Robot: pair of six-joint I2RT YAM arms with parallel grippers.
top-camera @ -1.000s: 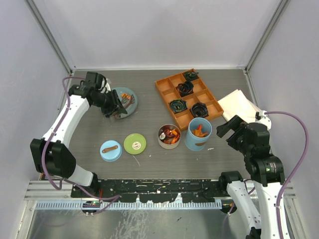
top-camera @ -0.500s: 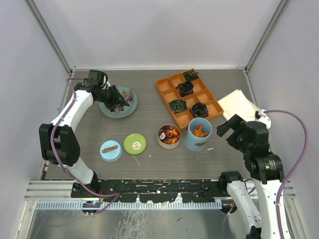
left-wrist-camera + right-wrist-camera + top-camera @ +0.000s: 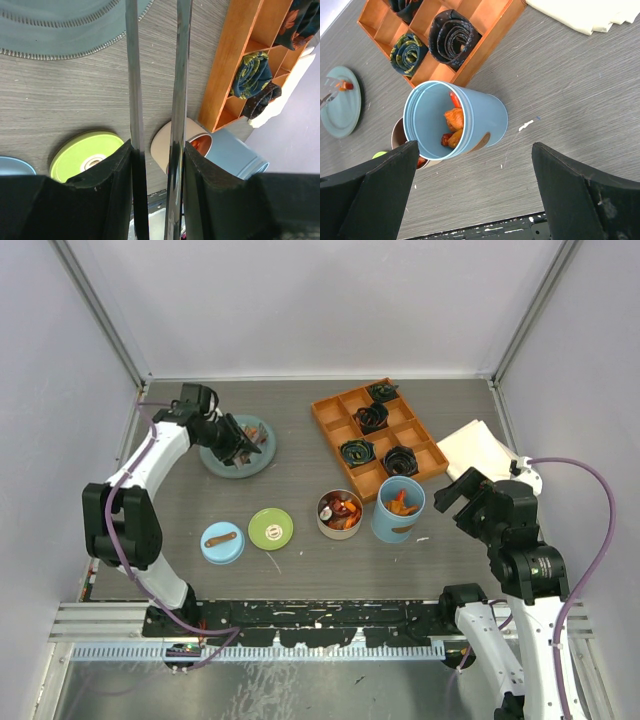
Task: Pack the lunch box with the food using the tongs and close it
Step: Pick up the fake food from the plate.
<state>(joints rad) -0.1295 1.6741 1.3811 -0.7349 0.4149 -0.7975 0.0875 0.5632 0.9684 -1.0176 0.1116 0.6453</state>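
Observation:
My left gripper (image 3: 230, 442) hangs over the teal plate (image 3: 222, 466) at the back left, shut on the tongs (image 3: 134, 95). Their two grey arms run forward between my fingers (image 3: 107, 192) with a gap between them. A few orange and red food chunks (image 3: 257, 431) lie on the plate by the tongs' tips. The steel tin (image 3: 340, 528) and the light-blue cylinder (image 3: 480, 120) stand open mid-table, with food (image 3: 454, 120) in both. The green lid (image 3: 271, 529) and blue lid (image 3: 222, 542) lie flat to their left. My right gripper (image 3: 475, 146) hovers open near the cylinder, holding nothing.
An orange compartment tray (image 3: 330, 412) with black coils sits behind the tin and cylinder. A folded white cloth (image 3: 482, 448) lies at the right edge, behind my right gripper. Grey walls close the table on three sides.
The left arm's elbow swung slightly away from the left wall, and its gripper with the tongs shifted slightly toward the back over the plate. The right arm barely moved.

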